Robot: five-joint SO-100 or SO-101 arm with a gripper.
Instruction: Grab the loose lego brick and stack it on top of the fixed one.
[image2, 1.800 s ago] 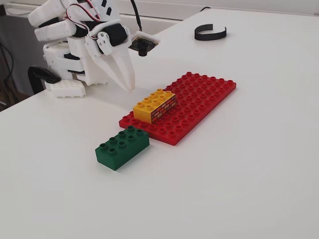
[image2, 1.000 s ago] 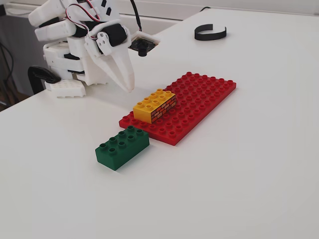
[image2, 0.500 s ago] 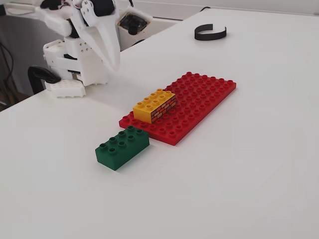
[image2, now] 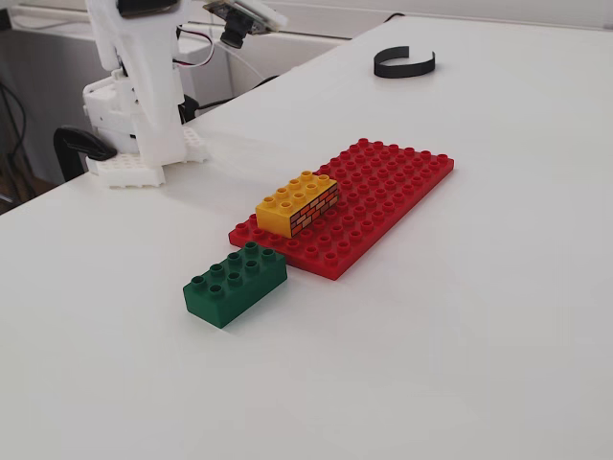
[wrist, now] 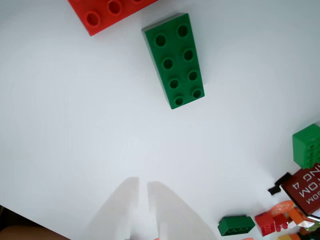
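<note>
The loose lego brick (image2: 236,283) is dark green and lies flat on the white table, just in front of the near left corner of the red baseplate (image2: 388,187). In the wrist view the loose lego brick (wrist: 175,60) is far ahead of my gripper (wrist: 142,182), whose two white fingers are blurred, almost touching, with nothing between them. The fixed one (image2: 299,202), yellow with a brick-wall print, stands on the baseplate's left part; the wrist view shows only a corner of the baseplate (wrist: 107,12). In the fixed view the arm (image2: 139,67) is raised at the top left and its fingers point down in front of its base.
The arm's white base (image2: 134,153) stands at the table's left edge. A black curved band (image2: 404,63) lies at the back. Several loose green and red bricks (wrist: 236,225) and a red printed box (wrist: 305,186) show at the wrist view's lower right.
The arm has lifted and swung up and back. The gripper, pointing down beside the baseplate before, has moved away to the left. Both bricks stay put.
</note>
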